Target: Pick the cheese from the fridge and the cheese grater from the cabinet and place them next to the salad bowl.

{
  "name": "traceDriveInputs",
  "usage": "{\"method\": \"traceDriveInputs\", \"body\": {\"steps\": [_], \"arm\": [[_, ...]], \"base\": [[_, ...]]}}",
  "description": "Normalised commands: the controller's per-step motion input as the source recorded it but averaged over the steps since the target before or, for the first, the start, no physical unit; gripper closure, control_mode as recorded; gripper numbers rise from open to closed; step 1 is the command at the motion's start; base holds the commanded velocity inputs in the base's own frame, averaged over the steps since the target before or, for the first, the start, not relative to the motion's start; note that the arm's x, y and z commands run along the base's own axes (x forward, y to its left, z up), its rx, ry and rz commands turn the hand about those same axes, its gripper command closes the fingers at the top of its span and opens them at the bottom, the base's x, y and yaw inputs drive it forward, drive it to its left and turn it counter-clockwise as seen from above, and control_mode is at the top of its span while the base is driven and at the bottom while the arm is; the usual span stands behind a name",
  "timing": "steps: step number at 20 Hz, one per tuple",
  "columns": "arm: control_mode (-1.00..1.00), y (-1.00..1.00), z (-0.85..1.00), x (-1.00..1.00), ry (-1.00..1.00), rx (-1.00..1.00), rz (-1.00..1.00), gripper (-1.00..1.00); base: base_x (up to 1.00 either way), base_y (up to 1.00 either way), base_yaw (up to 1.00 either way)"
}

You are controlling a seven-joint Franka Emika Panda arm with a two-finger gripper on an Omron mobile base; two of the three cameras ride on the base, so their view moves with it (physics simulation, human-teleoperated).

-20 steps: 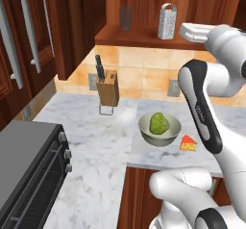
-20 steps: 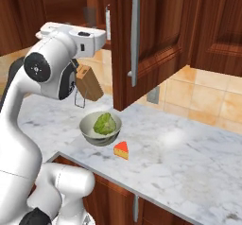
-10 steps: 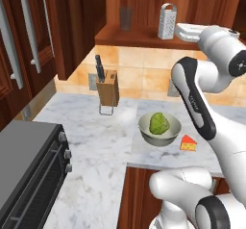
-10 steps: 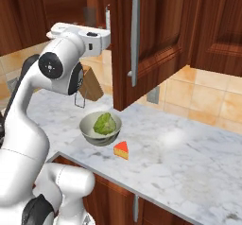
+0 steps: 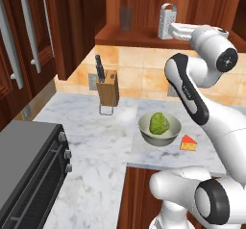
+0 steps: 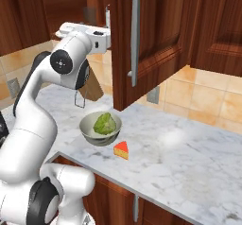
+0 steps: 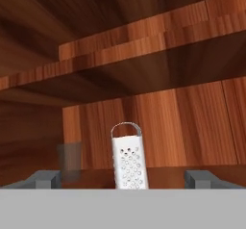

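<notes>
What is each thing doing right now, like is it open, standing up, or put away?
Grater: standing upright on the cabinet shelf, not held.
End effector: open, pointed at the grater, not touching it.
Cup: upright on the same shelf, left of the grater in the hand view.
Cabinet door: swung open.
Cheese: lying on the counter beside the bowl.
Bowl: on the counter, lettuce inside.
Knife block: upright, a knife in it.
</notes>
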Motion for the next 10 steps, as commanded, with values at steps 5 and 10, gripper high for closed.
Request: {"method": "traceDriveInputs", "body": {"steps": [5,10], "arm": [[-1.00,0.00,-0.04,0.49,0.00,0.00,0.00,-1.00],[-1.00,-0.03,0.00,0.46,0.00,0.00,0.00,-1.00]], "base": [[0.00,0.00,0.00],[0.00,0.00,0.00]]}}
